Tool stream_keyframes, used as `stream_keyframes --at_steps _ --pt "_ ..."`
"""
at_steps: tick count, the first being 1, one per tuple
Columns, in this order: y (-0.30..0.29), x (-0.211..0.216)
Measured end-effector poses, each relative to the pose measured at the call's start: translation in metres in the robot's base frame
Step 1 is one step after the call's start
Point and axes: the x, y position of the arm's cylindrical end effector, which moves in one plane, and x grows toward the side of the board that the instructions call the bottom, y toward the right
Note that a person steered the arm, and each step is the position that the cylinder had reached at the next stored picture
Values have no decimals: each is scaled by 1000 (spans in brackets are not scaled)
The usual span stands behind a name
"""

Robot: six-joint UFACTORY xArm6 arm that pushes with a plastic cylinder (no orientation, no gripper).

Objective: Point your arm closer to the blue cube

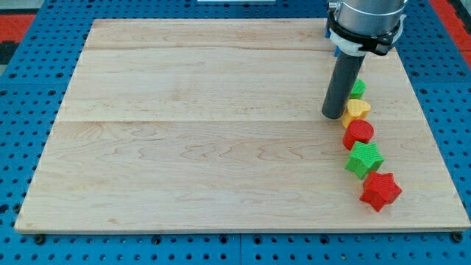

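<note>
A pale wooden board [206, 132] lies on a blue perforated bench [22, 96]. Red patches show at the view's top corners [18, 18]. Light is even.

1. On the board [206, 132], the blocks form a line near the view's right edge.
2. From the view's top down: green block [358, 88], yellow block [358, 109], red block [358, 133], green star [365, 159], red star [380, 191].
3. My tip [333, 115] stands just left of the yellow block.
4. A blue block [338, 51], mostly hidden behind the arm, lies above the line.

Block column [364, 143] lines view's right; board [184, 132] leftward open.
</note>
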Motion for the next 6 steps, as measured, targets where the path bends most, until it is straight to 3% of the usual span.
stream_keyframes --at_steps 6 --pt "-20 0"
